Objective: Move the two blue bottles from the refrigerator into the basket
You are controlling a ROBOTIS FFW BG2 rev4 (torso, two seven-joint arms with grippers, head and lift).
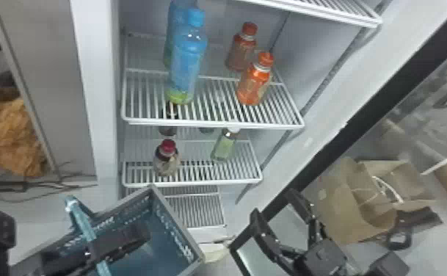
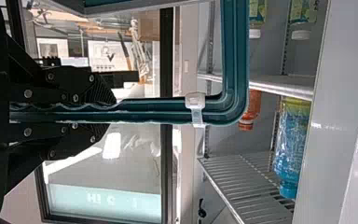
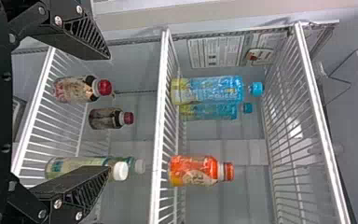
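The two blue bottles [image 1: 187,62] stand upright on a wire shelf [image 1: 211,124] in the refrigerator [image 1: 106,91], one behind the other, on the left side in the head view. Two orange bottles [image 1: 254,82] stand to their right on that same shelf. On the shelf below are red-capped dark bottles [image 1: 166,161] and, to their right, a green bottle [image 1: 224,146] with a white cap. The left gripper [image 1: 141,233] has its fingers closed around the teal handle [image 1: 83,222] of the basket [image 1: 177,227], which hangs low in front of the refrigerator. The right gripper [image 1: 274,206] is near the refrigerator opening, to the right of the basket, its fingers spread wide and holding nothing
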